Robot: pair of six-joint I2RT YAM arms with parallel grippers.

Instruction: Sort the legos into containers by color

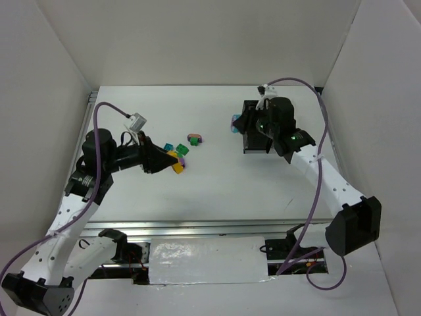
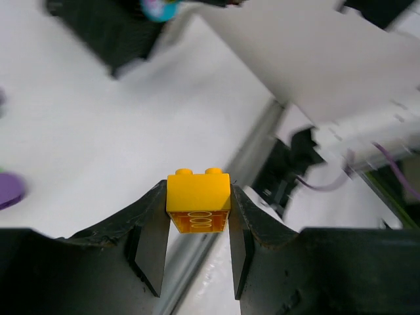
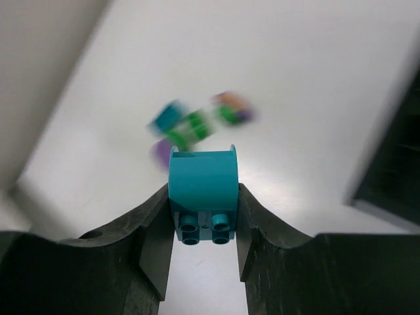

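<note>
The left gripper (image 2: 198, 197) is closed down narrow on a yellow-orange brick (image 2: 198, 200). Its two fingers press the brick's opposite sides, and the two studs face up in the wrist view. Overhead, this gripper sits at about 9 o'clock from the centre of the table (image 1: 217, 191). The held brick is at the 6 o'clock edge of the loose pile; whether it touches the surface I cannot tell.

The right gripper (image 3: 203, 197) is clamped tight on a teal brick (image 3: 203, 180) with a rounded top, gripped by its flanks, two small round bosses showing at its lower end. Overhead, this gripper is at about 1 o'clock from the table's centre, on the 9 o'clock side of the black containers (image 1: 252, 143), which the arm mostly covers.

The pile holds a loose teal piece (image 1: 168, 146), a green brick (image 1: 182, 149) just beside it at 3 o'clock, and a purple brick (image 1: 184, 160) at 6 o'clock of the green one, right by the left fingertips. A small green-and-purple cluster (image 1: 194, 138) lies near the pile at 2 o'clock. The right wrist view shows these same pieces blurred beyond its held brick.
</note>
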